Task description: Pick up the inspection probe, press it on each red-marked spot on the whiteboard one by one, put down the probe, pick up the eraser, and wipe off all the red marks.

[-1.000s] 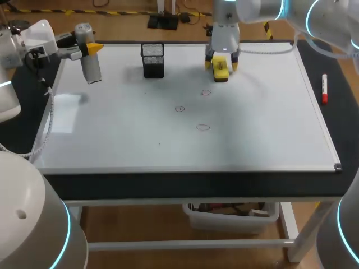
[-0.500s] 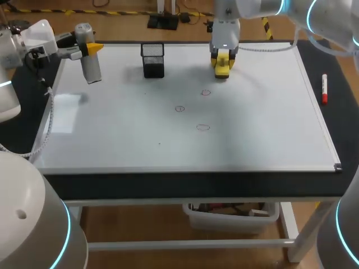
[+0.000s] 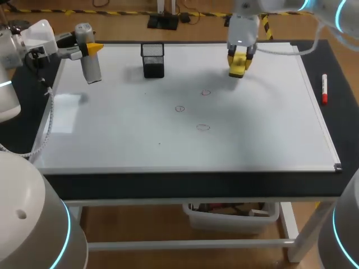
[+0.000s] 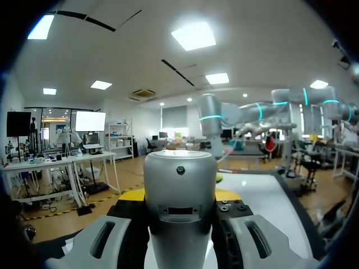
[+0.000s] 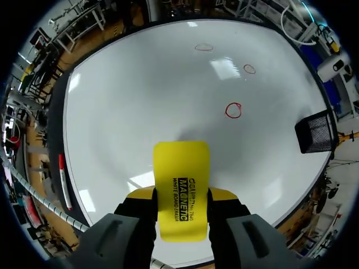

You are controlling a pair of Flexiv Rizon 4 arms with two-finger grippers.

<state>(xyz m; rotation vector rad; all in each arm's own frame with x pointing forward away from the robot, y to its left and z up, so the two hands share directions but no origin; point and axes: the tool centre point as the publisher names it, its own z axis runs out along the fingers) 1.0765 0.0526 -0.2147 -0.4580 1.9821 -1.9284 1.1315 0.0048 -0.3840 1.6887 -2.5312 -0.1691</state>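
Observation:
The yellow eraser (image 3: 239, 64) hangs just above the whiteboard (image 3: 263, 129) at its far side, my right gripper (image 3: 240, 58) shut on it. In the right wrist view the eraser (image 5: 181, 190) sits between the yellow fingertips (image 5: 223, 195). Three small red ring marks (image 3: 206, 92) (image 3: 179, 108) (image 3: 203, 127) lie mid-board, ahead of the eraser (image 5: 233, 110). My left gripper (image 3: 92, 49) is over the board's far left corner, shut on the grey cylindrical probe (image 3: 90, 59), which stands in the lower middle of the left wrist view (image 4: 180, 202).
A black mesh pen holder (image 3: 152, 60) stands at the far side between the two grippers (image 5: 317, 130). A red marker (image 3: 324, 88) lies on the dark table right of the board. A bin sits under the table.
My right gripper closed on the eraser, lifted it off the board and carried it to the right. The left arm and probe stayed put.

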